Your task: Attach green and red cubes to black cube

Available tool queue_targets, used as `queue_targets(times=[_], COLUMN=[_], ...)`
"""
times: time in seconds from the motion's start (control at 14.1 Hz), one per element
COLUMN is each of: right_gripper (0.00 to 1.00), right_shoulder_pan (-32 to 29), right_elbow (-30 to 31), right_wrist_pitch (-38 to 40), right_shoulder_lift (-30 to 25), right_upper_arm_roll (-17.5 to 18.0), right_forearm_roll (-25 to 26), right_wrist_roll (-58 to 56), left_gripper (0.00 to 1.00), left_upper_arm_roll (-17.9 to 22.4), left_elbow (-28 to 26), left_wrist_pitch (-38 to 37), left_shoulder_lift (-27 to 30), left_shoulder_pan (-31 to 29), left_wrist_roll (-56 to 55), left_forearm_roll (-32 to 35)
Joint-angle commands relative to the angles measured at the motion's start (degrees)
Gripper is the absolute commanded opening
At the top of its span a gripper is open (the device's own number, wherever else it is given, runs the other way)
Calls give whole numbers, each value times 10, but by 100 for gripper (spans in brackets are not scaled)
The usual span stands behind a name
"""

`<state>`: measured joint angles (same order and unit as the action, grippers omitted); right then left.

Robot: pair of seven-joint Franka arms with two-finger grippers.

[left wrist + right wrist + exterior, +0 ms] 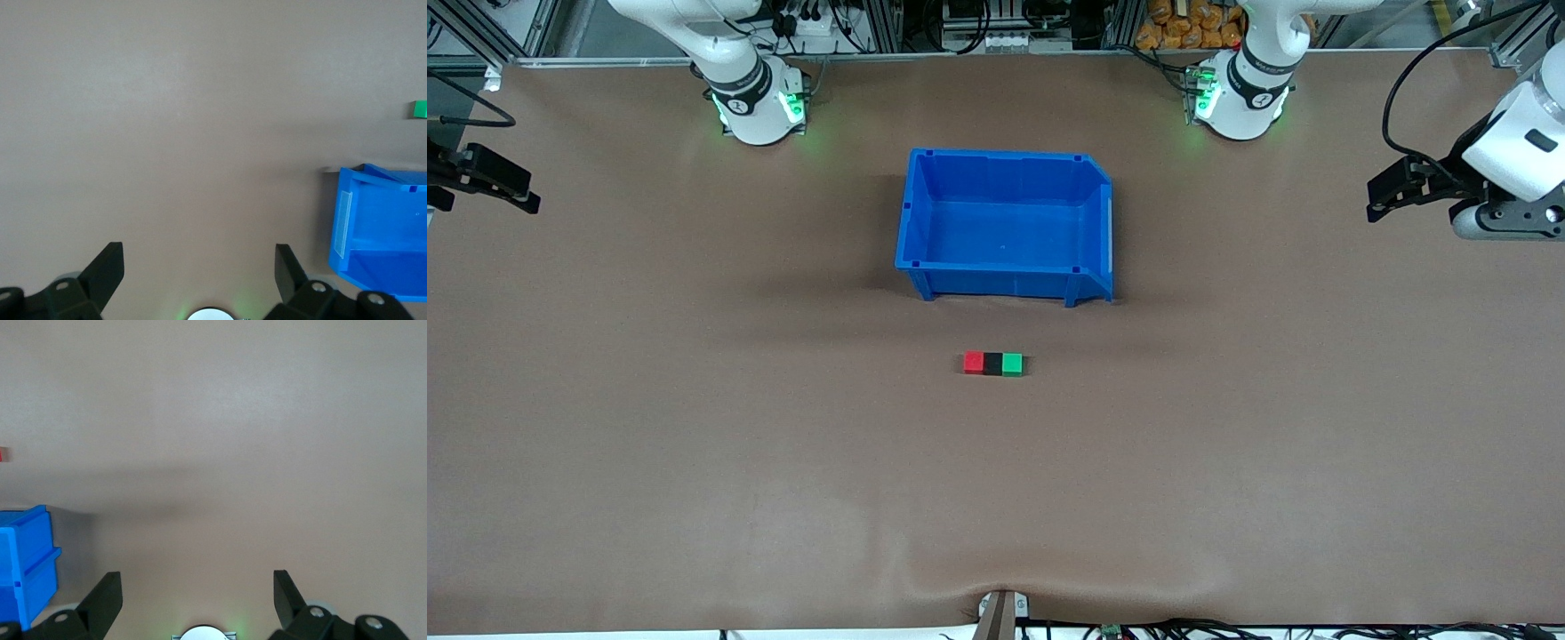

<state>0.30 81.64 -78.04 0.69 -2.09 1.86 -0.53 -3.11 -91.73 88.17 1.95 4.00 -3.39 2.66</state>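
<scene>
The red cube point(973, 362), black cube point(992, 363) and green cube point(1012, 364) are joined in a row near the table's point(694, 444) centre, its long axis running between the arms' ends, green toward the left arm's end. Both the left gripper point(199, 267) and the right gripper point(197, 590) are held wide apart over the table's end edges.

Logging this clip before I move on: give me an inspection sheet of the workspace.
Surface: brown table mat, slightly rippled at the camera edge.
Job's things: red cube, black cube, green cube in a touching row, black in the middle, nearer the camera than the blue bin.
Clutter: nothing seen; bin empty.
Grippers: left gripper and right gripper open, waiting at the table ends.
Cables: black cable on left arm.
Surroundings: aluminium frame.
</scene>
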Motion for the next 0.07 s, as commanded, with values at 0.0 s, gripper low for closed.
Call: queue_targets(times=[0.0], right_gripper=[100], right_shoulder_pan=[-8], right_elbow=[-3], right_wrist_pitch=[2], right_shoulder_lift=[2], right_upper_arm_roll=[3], right_forearm_roll=[-10], right_wrist_roll=[8], left_gripper=[100], left_upper_arm_roll=[-6], left_elbow=[12], left_wrist_pitch=[-13], left_shoulder_lift=[-9], left_shoulder_pan=[-3], left_wrist_roll=[12], left_forearm_roll=[-2])
